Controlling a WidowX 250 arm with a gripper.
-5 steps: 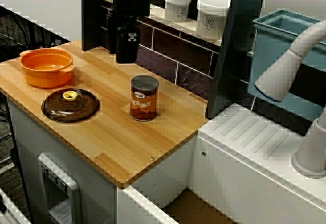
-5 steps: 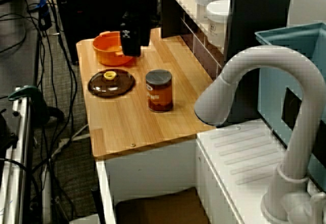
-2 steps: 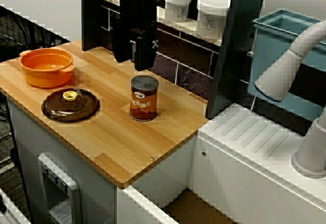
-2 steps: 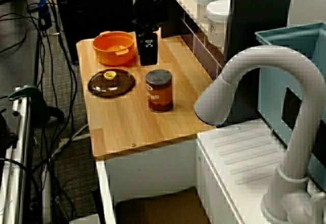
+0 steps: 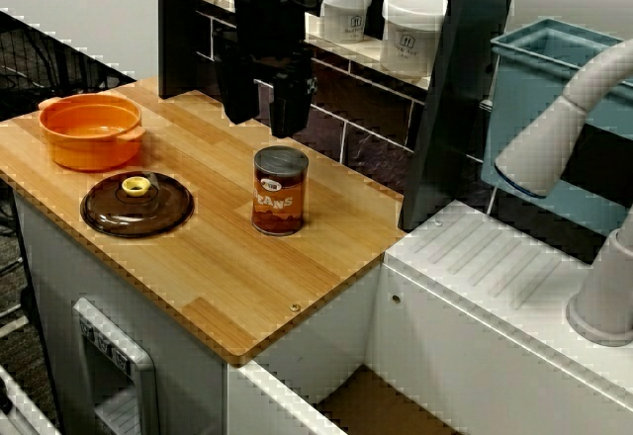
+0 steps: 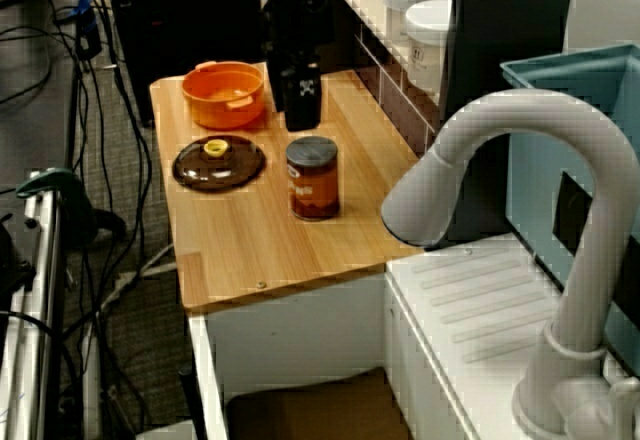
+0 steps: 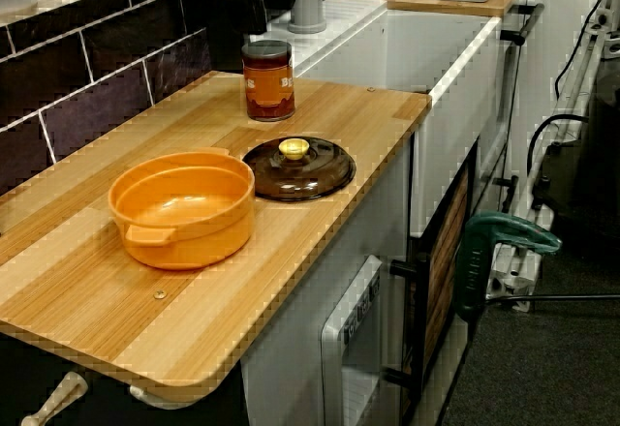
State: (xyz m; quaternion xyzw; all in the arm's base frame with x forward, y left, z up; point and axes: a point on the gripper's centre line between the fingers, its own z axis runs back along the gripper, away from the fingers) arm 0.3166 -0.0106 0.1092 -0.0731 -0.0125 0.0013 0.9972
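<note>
Bean can point(image 5: 280, 191): stood upright near the middle of the wooden counter point(image 5: 227, 277), apart from the brown lid point(image 5: 136, 204) and orange pot point(image 5: 92, 130). Gripper point(image 5: 265, 124): hung above and just behind it, fingers apart, holding nothing. Risk, as judged: a finger descending off-centre could strike the rim, tipping the tall can and sending it rolling toward the counter edge.

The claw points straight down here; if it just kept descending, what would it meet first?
Probably the beans can: the open claw hangs just above it, slightly toward the tiled wall. Depth is unclear, so it might instead reach the wooden counter right behind the can.
</note>
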